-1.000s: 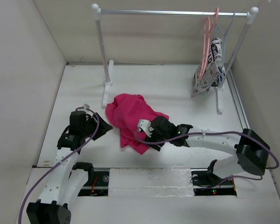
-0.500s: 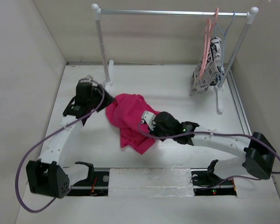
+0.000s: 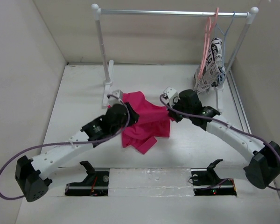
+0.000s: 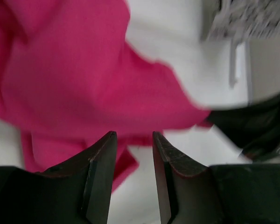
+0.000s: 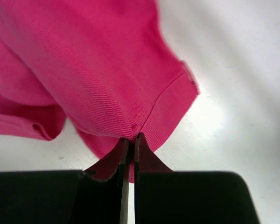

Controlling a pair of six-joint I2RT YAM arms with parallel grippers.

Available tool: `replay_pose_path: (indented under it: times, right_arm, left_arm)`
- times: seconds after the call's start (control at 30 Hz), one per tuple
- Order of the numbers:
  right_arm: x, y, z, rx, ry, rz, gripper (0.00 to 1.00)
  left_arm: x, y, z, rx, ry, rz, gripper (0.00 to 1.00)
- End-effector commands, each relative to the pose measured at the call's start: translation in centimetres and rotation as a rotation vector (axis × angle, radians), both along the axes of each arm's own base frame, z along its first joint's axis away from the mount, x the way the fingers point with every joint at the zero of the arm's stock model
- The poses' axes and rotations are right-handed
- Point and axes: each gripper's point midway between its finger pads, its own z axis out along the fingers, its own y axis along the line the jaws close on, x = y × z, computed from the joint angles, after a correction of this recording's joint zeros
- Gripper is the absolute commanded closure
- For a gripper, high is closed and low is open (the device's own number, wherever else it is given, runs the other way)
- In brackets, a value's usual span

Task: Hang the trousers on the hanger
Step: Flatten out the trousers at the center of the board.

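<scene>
The magenta trousers (image 3: 147,122) lie bunched on the white table, in front of the rack. My right gripper (image 3: 171,111) is at their right edge. In the right wrist view its jaws (image 5: 131,138) are shut on a pinch of the trousers (image 5: 84,60) near a hem seam. My left gripper (image 3: 126,115) is over their left side. In the left wrist view its fingers (image 4: 134,138) stand apart with nothing between them, and the trousers (image 4: 84,79) are just beyond the tips. The salmon-pink hanger (image 3: 206,42) hangs at the right end of the rail.
A clothes rack stands at the back, with a rail (image 3: 172,13) and a left post (image 3: 102,51) on a foot. A white garment with black lettering (image 3: 210,70) hangs beside the hanger on a thin blue wire hanger (image 3: 227,30). White walls enclose the table.
My right gripper shut on the trousers' edge and drew it right and back, spreading the cloth. My left arm moved a short way right, over the trousers' left side.
</scene>
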Motion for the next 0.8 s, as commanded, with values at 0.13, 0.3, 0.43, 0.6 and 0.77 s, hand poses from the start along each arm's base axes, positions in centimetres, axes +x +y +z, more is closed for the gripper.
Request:
replay_pose_path:
  times: [0.13, 0.3, 0.43, 0.6, 0.77]
  right_arm:
    - [6.2, -1.3, 11.0, 0.134, -0.17, -0.047, 1.0]
    - [6.2, -1.2, 13.3, 0.156, -0.202, -0.042, 1.0]
    - [5.4, -1.6, 13.9, 0.161, -0.208, -0.04, 1.0]
    - [3.6, -2.1, 13.9, 0.154, -0.192, -0.034, 1.0]
    - [0.6, -2.9, 14.0, 0.133, -0.182, -0.027, 1.0]
  left_arm:
    - [-8.5, -1.5, -10.1, 0.053, 0.273, 0.082, 0.46]
    - [-8.7, -0.8, -12.9, 0.026, 0.3, 0.095, 0.19]
    - [-6.1, -1.1, -13.8, -0.039, 0.286, 0.09, 0.14]
    - [-3.1, -1.8, -14.6, -0.018, 0.247, 0.082, 0.14]
    - [-1.4, -2.5, -16.1, 0.041, 0.268, 0.092, 0.55]
